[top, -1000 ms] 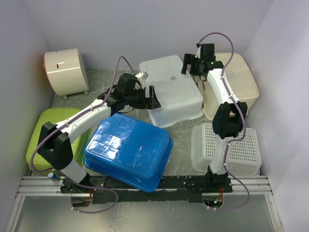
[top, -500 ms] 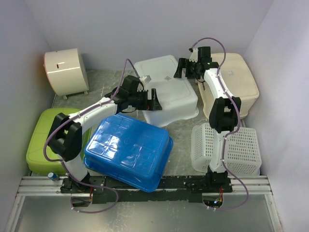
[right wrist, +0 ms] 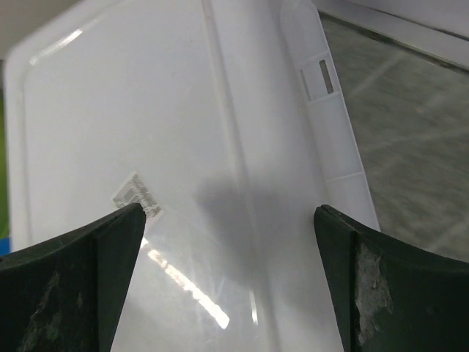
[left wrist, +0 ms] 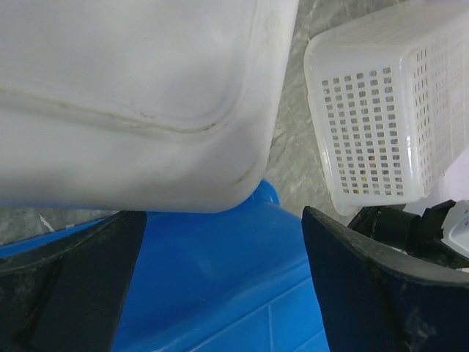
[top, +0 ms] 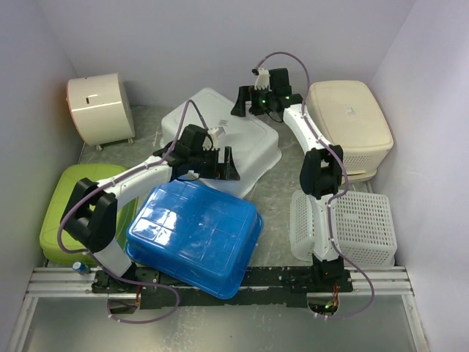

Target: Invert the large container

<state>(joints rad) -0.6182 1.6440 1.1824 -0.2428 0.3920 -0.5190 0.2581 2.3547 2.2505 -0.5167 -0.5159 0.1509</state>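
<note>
The large white translucent container (top: 220, 132) lies bottom-up at the back middle of the table, with a small sticker on its base. My left gripper (top: 220, 165) is open at its near edge, above the gap between it and the blue bin. In the left wrist view the container's rounded corner (left wrist: 132, 95) fills the top, with nothing between the fingers (left wrist: 381, 286). My right gripper (top: 245, 101) is open over the container's far right edge. The right wrist view shows the container's base (right wrist: 183, 147) just below the spread fingers (right wrist: 73, 286).
An upturned blue bin (top: 194, 235) sits at the front, touching the white container's near side. A green bin (top: 66, 205) is at the left and a beige round container (top: 99, 106) at the back left. A beige bin (top: 348, 121) and a white mesh basket (top: 359, 227) are at the right.
The white container has slid and turned to the left. My right arm swung left along with it. My left gripper moved lower.
</note>
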